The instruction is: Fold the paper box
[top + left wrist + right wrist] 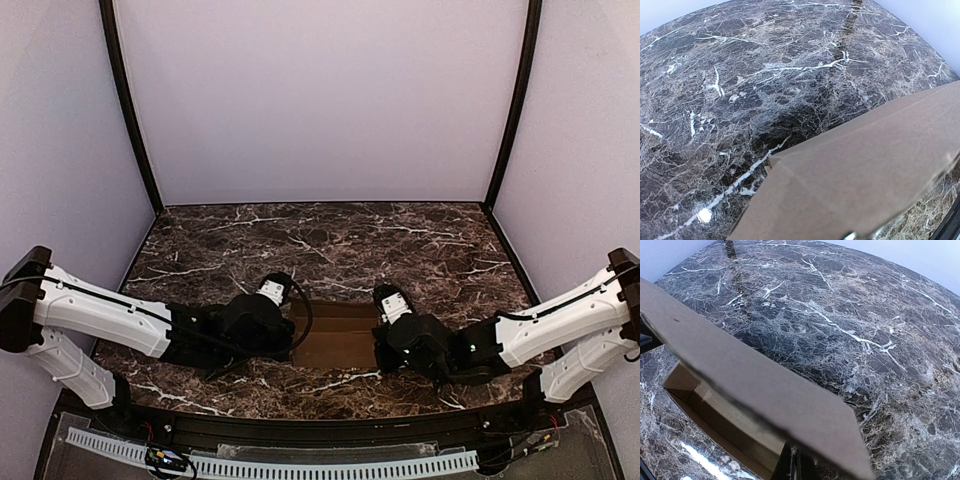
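The paper box (338,338) is plain brown cardboard, lying between the two arms near the table's front middle. My left gripper (293,338) is at its left end and my right gripper (383,338) at its right end, both low over the table. A broad flap of the paper box (855,175) fills the lower right of the left wrist view and hides that gripper's fingers. In the right wrist view a flap of the paper box (755,385) slants over an open trough with folded walls. The right gripper (799,466) shows below that flap with its dark fingers pressed together, shut.
The dark marble table (330,240) stretches behind the box to the pale back wall. Black frame posts (130,110) stand at the back corners. A white slotted cable track (300,465) runs along the near edge below the arm bases.
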Motion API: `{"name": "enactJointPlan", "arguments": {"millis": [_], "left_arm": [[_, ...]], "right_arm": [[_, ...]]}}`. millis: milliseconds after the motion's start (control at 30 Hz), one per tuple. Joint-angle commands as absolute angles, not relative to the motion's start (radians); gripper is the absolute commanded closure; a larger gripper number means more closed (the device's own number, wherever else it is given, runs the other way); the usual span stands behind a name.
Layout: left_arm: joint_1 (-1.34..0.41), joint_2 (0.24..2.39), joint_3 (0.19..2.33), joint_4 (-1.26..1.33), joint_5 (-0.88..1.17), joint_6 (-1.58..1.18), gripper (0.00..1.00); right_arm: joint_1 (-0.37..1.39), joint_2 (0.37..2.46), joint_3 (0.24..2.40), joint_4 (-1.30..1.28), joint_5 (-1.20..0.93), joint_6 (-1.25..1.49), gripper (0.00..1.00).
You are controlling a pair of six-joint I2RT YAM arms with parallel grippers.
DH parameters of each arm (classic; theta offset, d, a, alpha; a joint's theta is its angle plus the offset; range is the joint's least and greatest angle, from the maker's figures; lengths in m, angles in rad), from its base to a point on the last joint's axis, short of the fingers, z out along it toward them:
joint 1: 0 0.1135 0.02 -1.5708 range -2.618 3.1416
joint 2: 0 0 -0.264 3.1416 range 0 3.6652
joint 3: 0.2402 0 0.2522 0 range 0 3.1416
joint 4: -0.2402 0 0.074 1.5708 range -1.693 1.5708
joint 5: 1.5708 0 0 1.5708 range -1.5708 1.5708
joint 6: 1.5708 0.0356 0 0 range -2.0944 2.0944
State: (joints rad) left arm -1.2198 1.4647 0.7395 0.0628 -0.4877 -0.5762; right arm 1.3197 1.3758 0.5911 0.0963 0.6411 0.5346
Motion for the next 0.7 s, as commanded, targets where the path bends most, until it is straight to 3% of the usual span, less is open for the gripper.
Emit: {"name": "enactJointPlan", "arguments": {"millis": [0,667], "left_arm": [[-1.25,1.501,0.678,0.019,-0.412,-0.645,0.99],[-1.252,1.412,0.743,-0.011,-0.364,-0.644,0.96]], "right_arm": [[1.354,1.411,0.564,0.087,0.635,0.623,1.0],[1.376,1.408,0.596,0.058,0.649,0.612,1.0]]}}
